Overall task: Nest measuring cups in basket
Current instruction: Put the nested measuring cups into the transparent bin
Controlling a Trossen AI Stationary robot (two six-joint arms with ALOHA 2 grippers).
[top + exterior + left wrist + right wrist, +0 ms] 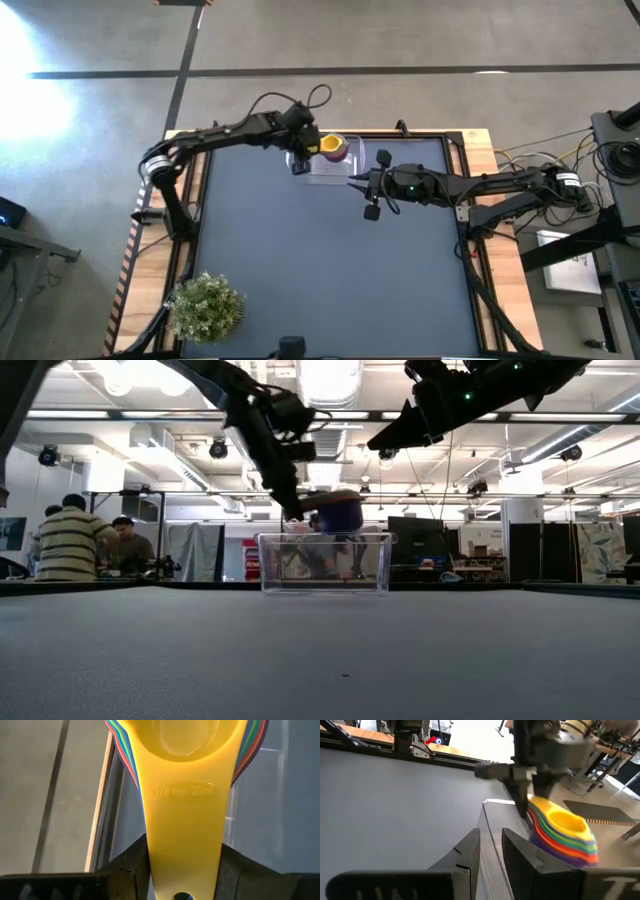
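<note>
Left gripper point(302, 152) clamping nested measuring cups point(333, 147) by handles, bowls over basket point(330, 168), handles toward gripper.

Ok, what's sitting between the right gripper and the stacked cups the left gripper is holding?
Only the basket's near wall and rim, in the right wrist view. The right gripper hangs just outside it; the nested measuring cups, held by the left gripper, are over the basket.

Smooth, glossy plastic on the nested measuring cups point(185, 795) pinched in the left gripper point(182, 870), clear glossy plastic for the basket point(323, 563) just below it, matt dark table point(330, 260) underneath.
</note>
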